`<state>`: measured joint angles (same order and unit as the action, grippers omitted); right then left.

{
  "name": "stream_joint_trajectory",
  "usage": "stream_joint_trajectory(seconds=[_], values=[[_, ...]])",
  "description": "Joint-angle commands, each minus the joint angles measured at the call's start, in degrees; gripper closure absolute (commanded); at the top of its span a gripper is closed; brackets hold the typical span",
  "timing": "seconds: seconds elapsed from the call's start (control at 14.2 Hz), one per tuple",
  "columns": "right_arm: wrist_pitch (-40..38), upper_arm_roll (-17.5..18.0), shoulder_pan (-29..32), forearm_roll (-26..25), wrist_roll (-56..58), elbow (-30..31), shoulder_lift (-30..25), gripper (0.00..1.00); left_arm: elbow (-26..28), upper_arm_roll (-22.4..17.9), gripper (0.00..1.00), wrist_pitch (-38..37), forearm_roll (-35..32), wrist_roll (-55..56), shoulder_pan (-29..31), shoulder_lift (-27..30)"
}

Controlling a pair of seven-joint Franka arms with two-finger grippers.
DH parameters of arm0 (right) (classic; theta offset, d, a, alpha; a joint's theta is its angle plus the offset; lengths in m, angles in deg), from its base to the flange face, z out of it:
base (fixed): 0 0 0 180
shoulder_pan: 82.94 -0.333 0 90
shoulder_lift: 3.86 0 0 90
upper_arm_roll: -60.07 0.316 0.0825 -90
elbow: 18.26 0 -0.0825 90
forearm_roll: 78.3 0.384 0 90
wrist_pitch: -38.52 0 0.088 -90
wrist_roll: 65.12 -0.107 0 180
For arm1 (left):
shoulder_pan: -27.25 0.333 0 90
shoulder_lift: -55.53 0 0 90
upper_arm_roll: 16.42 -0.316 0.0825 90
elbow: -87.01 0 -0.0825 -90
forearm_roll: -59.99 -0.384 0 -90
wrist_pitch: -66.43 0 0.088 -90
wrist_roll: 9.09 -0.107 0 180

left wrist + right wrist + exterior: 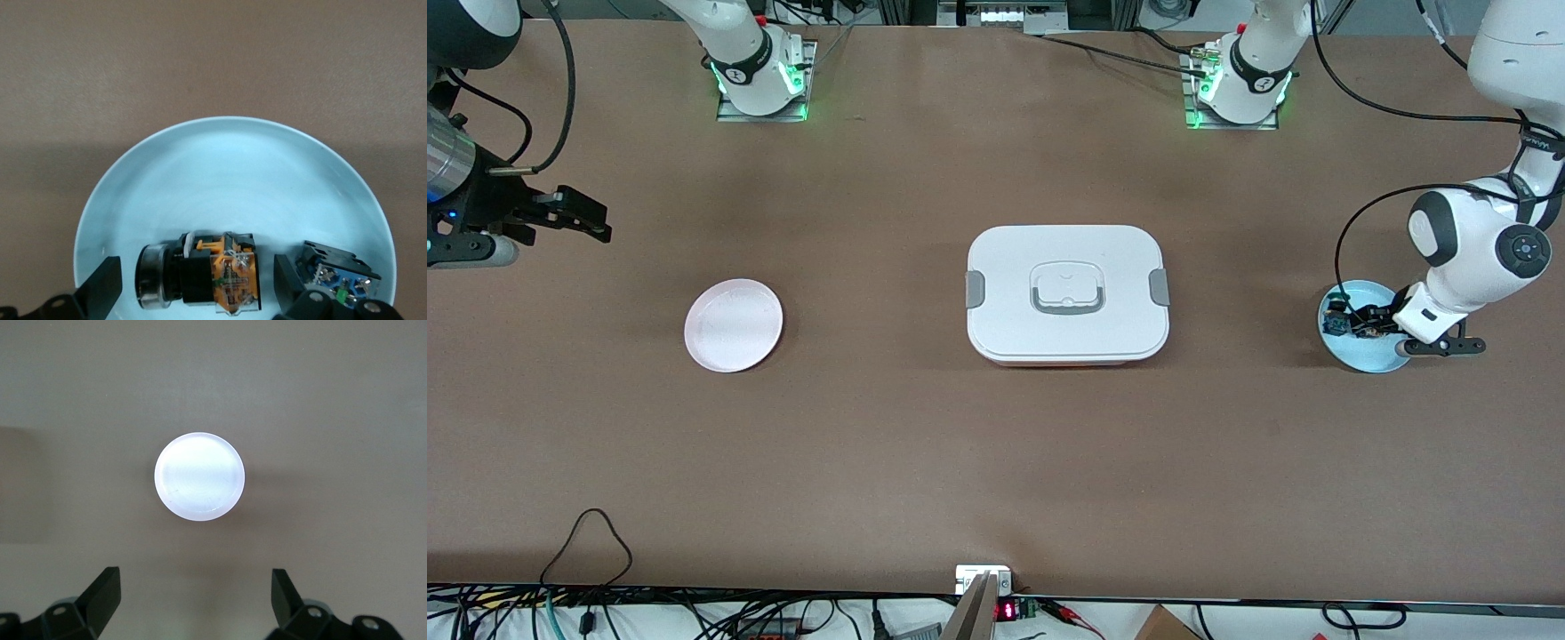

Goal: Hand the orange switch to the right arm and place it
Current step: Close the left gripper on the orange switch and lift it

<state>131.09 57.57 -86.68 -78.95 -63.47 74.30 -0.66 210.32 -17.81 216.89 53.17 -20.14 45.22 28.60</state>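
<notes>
The orange switch (200, 277) lies on its side in a light blue plate (227, 173) at the left arm's end of the table. It has a black body, an orange block and a silvery ring. My left gripper (198, 280) is down in that plate (1371, 360) and open. Its fingers (103, 283) stand on either side of the switch with a gap at each end. My right gripper (591, 222) hangs open and holds nothing above the table at the right arm's end. From the right wrist, a pale pink plate (199, 476) shows below the gripper (197, 593).
A small blue-and-green-topped part (340, 280) lies beside the switch on the blue plate. A white lidded box (1067, 293) with grey clips sits mid-table. The pink plate (734, 324) rests toward the right arm's end. Cables run along the table edge nearest the camera.
</notes>
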Motion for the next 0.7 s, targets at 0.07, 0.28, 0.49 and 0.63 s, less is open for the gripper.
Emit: stream_joint_trajectory(seconds=[0.07, 0.28, 0.49, 0.63], values=[[0.58, 0.3, 0.4, -0.23, -0.07, -0.19, -0.31, 0.0, 0.09, 0.68, 0.37, 0.63, -0.91, -0.47, 1.28, -0.23], [1.47, 0.21, 0.66, 0.03, -0.16, -0.19, -0.13, 0.0, -0.26, 0.77, 0.65, -0.08, -0.91, -0.37, 1.19, 0.12], [1.38, -0.14, 0.66, 0.2, -0.16, -0.19, -0.13, 0.0, -1.57, 0.95, 0.7, -5.33, -0.91, -0.63, 0.84, 2.66], [1.47, -0.23, 0.75, 0.2, -0.16, -0.19, 0.05, 0.0, -4.2, 2.69, 0.7, -14.27, -0.91, -1.42, 0.49, 5.38]])
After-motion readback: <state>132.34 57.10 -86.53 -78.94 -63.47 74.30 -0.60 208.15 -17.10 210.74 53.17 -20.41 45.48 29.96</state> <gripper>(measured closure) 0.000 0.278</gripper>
